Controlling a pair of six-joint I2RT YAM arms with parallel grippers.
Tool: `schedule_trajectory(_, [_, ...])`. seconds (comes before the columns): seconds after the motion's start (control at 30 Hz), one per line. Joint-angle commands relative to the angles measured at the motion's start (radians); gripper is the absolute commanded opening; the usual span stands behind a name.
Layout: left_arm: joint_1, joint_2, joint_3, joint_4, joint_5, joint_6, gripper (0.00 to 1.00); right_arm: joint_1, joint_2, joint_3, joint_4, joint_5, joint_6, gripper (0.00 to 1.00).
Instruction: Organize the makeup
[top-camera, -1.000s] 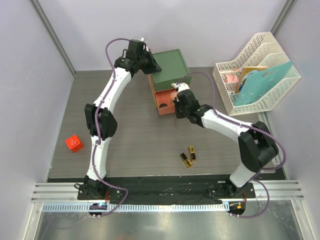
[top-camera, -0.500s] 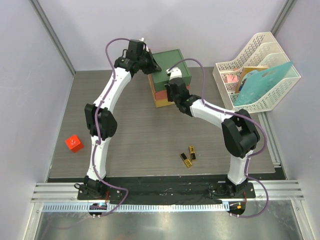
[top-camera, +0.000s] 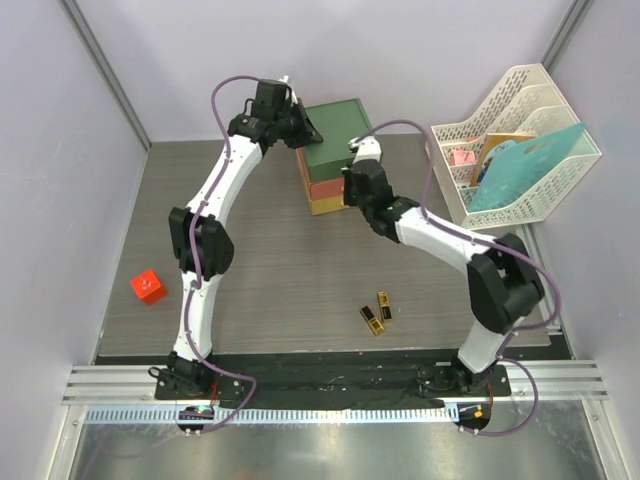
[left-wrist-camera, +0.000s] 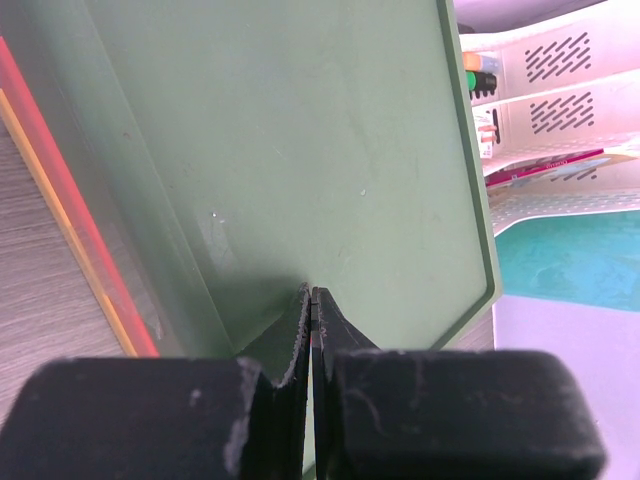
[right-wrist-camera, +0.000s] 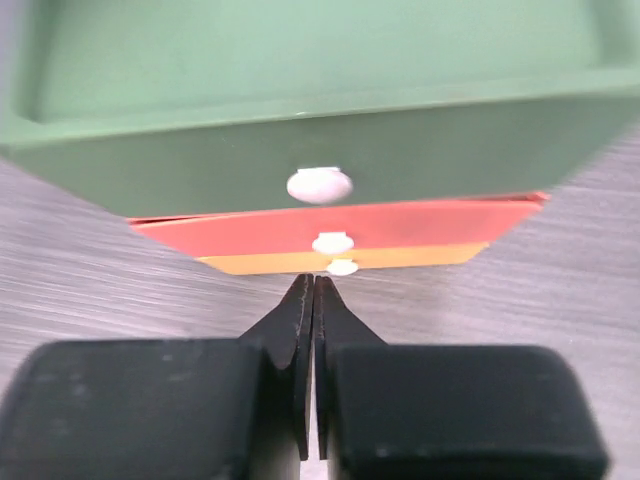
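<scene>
Two gold-black lipsticks (top-camera: 372, 319) (top-camera: 384, 305) lie side by side on the table near the front, far from both grippers. The other makeup is out of view. The drawer box (top-camera: 335, 150) stands at the back with all three drawers pushed in. My left gripper (top-camera: 308, 129) is shut and empty, its tips (left-wrist-camera: 313, 292) resting on the box's green top (left-wrist-camera: 300, 150). My right gripper (top-camera: 348, 192) is shut and empty too, hovering just in front of the drawer fronts, its tips (right-wrist-camera: 313, 280) well above the yellow drawer's white knob (right-wrist-camera: 342, 267).
A white file rack (top-camera: 520, 150) holding a teal folder (top-camera: 530, 165) stands at the back right, also seen as the rack (left-wrist-camera: 560, 80) in the left wrist view. A small red cube (top-camera: 148, 287) sits at the left. Grey walls close in both sides.
The orange drawer stood open a second ago. My right gripper pushed it shut against the box and has since eased back slightly. The left arm has held still.
</scene>
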Motion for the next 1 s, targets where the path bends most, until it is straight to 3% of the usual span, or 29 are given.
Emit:
schedule_trajectory(0.0, [0.009, 0.050, -0.066, -0.173, -0.016, 0.050, 0.00, -0.019, -0.158, -0.076, 0.070, 0.007, 0.200, 0.11])
schedule_trajectory(0.13, [0.009, 0.055, -0.069, -0.167, -0.007, 0.051, 0.00, -0.083, -0.178, -0.205, 0.119, -0.153, 0.410, 0.43])
schedule_trajectory(0.2, [0.009, 0.056, -0.068, -0.167, -0.001, 0.054, 0.00, -0.122, -0.162, -0.243, 0.175, -0.248, 0.501, 0.48])
schedule_trajectory(0.23, [0.009, 0.058, -0.068, -0.167, -0.001, 0.056, 0.00, -0.134, -0.155, -0.272, 0.189, -0.269, 0.526, 0.57])
schedule_trajectory(0.43, [0.009, 0.064, -0.072, -0.168, 0.009, 0.062, 0.00, -0.189, -0.043, -0.392, 0.476, -0.502, 0.667, 0.71])
schedule_trajectory(0.7, [0.010, 0.073, -0.072, -0.177, 0.027, 0.070, 0.00, -0.235, 0.271, -0.529, 1.124, -0.612, 0.995, 0.69])
schedule_trajectory(0.83, [0.013, 0.075, -0.074, -0.184, 0.033, 0.077, 0.00, -0.246, 0.440, -0.549, 1.442, -0.573, 1.199, 0.58])
schedule_trajectory(0.97, [0.016, 0.073, -0.074, -0.191, 0.032, 0.085, 0.00, -0.247, 0.519, -0.526, 1.484, -0.569, 1.230, 0.56])
